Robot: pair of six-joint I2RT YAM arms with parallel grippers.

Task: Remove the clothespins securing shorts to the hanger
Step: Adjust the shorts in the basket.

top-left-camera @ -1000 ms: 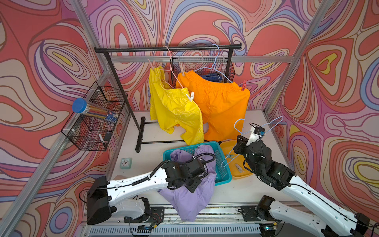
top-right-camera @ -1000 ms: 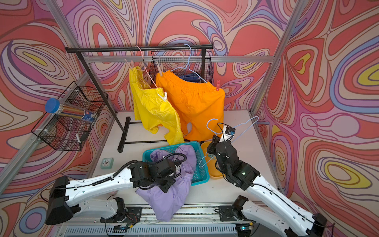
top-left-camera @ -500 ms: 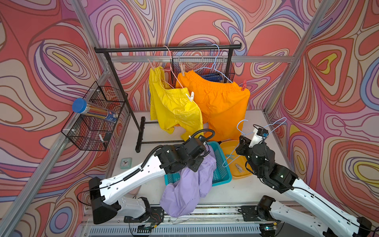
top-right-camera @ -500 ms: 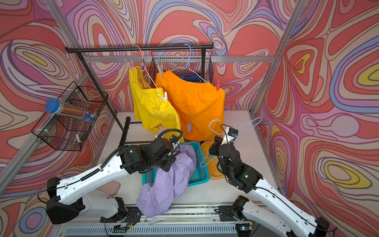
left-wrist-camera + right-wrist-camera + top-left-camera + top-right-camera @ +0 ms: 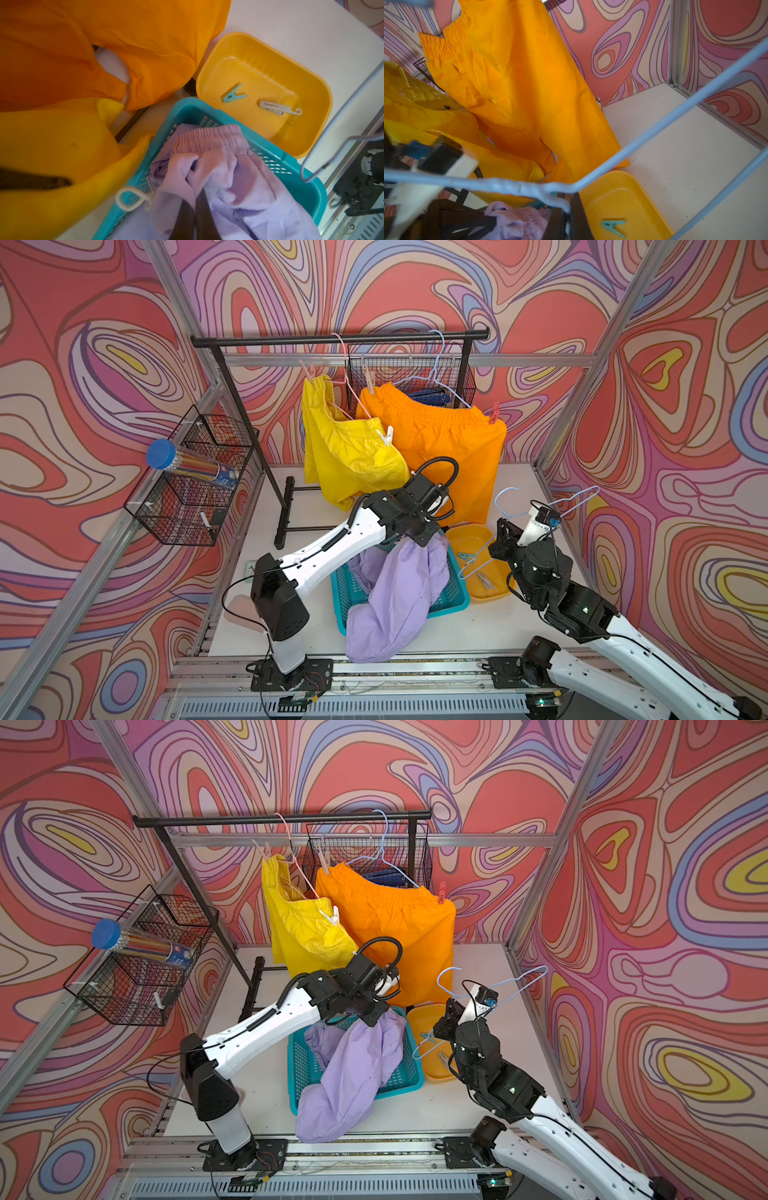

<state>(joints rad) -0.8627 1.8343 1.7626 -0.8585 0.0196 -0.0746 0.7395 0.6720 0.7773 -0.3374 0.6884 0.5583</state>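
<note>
Pinching a fold of the lilac shorts [image 5: 395,597] in the clenched left gripper [image 5: 417,536], above the teal basket [image 5: 451,605], with much cloth draped over the near rim. Clamped likewise in the right gripper [image 5: 500,537]: the neck of a bare blue hanger [image 5: 654,130]. Best to carry further over the basket before letting go (lest the hanging leg drag everything out).

Lying in the yellow tray [image 5: 259,68]: a pale blue clothespin [image 5: 233,96] and a grey clothespin [image 5: 276,107]. Hanging from the rail [image 5: 291,339]: yellow shorts [image 5: 345,448] and orange shorts [image 5: 440,448], pegged by a white clothespin [image 5: 387,435] and a red clothespin [image 5: 494,412], among others.
</note>
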